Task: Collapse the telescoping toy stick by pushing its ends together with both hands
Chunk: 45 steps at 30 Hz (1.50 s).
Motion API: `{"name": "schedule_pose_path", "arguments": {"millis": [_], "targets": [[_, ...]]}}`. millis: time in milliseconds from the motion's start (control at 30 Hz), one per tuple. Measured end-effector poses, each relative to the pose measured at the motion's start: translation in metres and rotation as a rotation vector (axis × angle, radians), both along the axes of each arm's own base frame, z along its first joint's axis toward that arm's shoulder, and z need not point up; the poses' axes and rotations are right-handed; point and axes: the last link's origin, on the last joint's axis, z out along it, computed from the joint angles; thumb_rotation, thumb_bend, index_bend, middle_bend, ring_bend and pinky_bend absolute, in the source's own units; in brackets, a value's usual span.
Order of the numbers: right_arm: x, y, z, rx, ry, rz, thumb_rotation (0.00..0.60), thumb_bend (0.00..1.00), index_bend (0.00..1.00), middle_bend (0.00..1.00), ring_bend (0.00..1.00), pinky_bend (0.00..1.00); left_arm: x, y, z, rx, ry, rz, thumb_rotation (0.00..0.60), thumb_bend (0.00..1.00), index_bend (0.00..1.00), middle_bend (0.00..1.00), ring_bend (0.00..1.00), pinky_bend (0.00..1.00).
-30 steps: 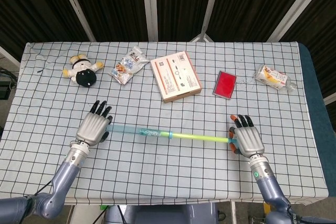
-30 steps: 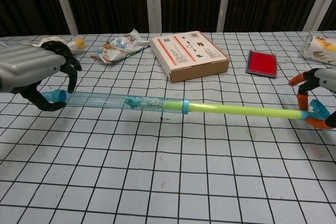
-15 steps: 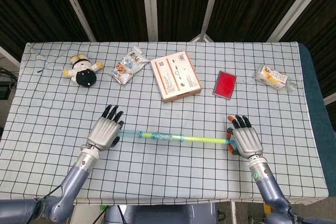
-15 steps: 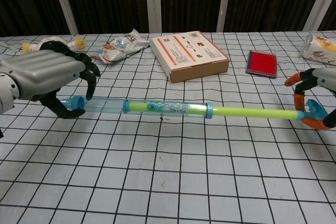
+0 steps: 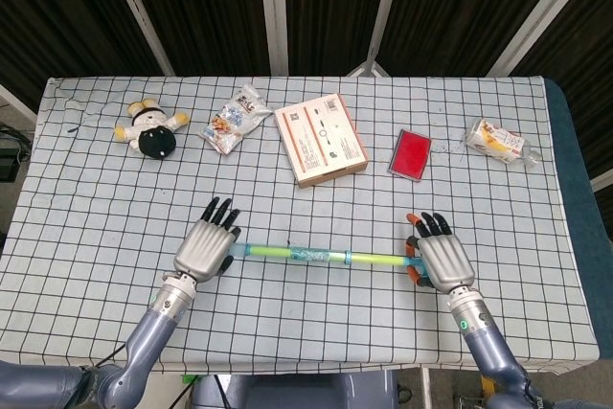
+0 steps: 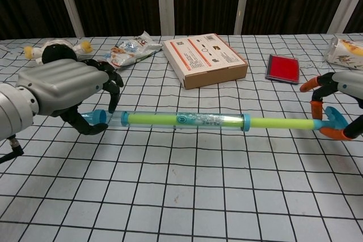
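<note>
The telescoping toy stick [image 5: 306,255] is held just above the checked table, a clear blue tube [image 6: 187,119] with a yellow-green rod inside. A short length of the rod [image 6: 281,123] still sticks out to the right. My left hand [image 5: 206,246] grips the tube's blue left end cap [image 6: 97,118], thumb below and fingers curled over it. My right hand [image 5: 442,261] holds the rod's right end [image 6: 324,122] between its orange-tipped fingers [image 6: 313,107]. In the chest view the left hand [image 6: 62,92] looms large and the right hand [image 6: 343,103] sits at the frame's right edge.
Behind the stick lie a cardboard box [image 5: 321,139], a red case [image 5: 413,153], a snack bag [image 5: 233,119], a plush toy [image 5: 148,128] and a packet [image 5: 498,141] at the far right. The table's front edge [image 5: 306,366] runs close behind the wrists.
My left hand has moved right and my right hand slightly left. The tube has slid over the rod, so the stick is much shorter.
</note>
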Motion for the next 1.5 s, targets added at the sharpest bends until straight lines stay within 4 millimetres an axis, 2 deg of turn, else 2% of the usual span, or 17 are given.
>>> {"name": "schedule_pose_path", "arguments": {"millis": [300, 900, 1000, 1033, 1100, 1200, 1233, 1300, 1500], "targets": [[0.010, 0.008, -0.001, 0.020, -0.017, 0.045, 0.600, 0.48, 0.60, 0.16, 0.00, 0.00, 0.007, -0.004, -0.005, -0.006, -0.011, -0.008, 0.600, 0.54, 0.57, 0.14, 0.00, 0.00], [0.011, 0.012, -0.007, 0.048, -0.011, 0.062, 0.600, 0.48, 0.60, 0.16, 0.00, 0.00, 0.014, -0.008, -0.010, -0.022, -0.016, -0.008, 0.600, 0.54, 0.56, 0.14, 0.00, 0.00], [0.011, 0.012, -0.007, 0.050, -0.008, 0.066, 0.600, 0.48, 0.59, 0.16, 0.00, 0.00, 0.014, -0.008, -0.010, -0.023, -0.015, -0.007, 0.600, 0.48, 0.52, 0.13, 0.00, 0.00], [0.011, 0.012, -0.007, 0.050, -0.009, 0.066, 0.600, 0.48, 0.58, 0.16, 0.00, 0.00, 0.013, -0.009, -0.010, -0.024, -0.015, -0.006, 0.600, 0.45, 0.50, 0.13, 0.00, 0.00], [0.010, 0.012, -0.007, 0.047, -0.010, 0.063, 0.600, 0.48, 0.45, 0.14, 0.00, 0.00, 0.012, -0.009, -0.010, -0.025, -0.016, -0.003, 0.600, 0.36, 0.42, 0.12, 0.00, 0.00], [0.008, 0.011, -0.006, 0.046, -0.008, 0.057, 0.600, 0.47, 0.15, 0.05, 0.00, 0.00, 0.010, -0.009, -0.008, -0.025, -0.020, 0.002, 0.600, 0.21, 0.22, 0.10, 0.00, 0.00], [0.008, 0.010, -0.006, 0.046, -0.006, 0.055, 0.600, 0.47, 0.06, 0.01, 0.00, 0.00, 0.009, -0.009, -0.007, -0.024, -0.022, 0.004, 0.600, 0.19, 0.19, 0.09, 0.00, 0.00], [0.006, 0.009, -0.005, 0.046, -0.001, 0.047, 0.600, 0.46, 0.00, 0.00, 0.00, 0.00, 0.008, -0.009, -0.005, -0.021, -0.027, 0.008, 0.600, 0.17, 0.15, 0.08, 0.00, 0.00], [0.003, 0.006, 0.000, 0.036, 0.008, 0.020, 0.600, 0.45, 0.00, 0.00, 0.00, 0.00, 0.003, -0.008, 0.003, -0.014, -0.059, 0.033, 0.600, 0.17, 0.14, 0.07, 0.00, 0.00]]}}
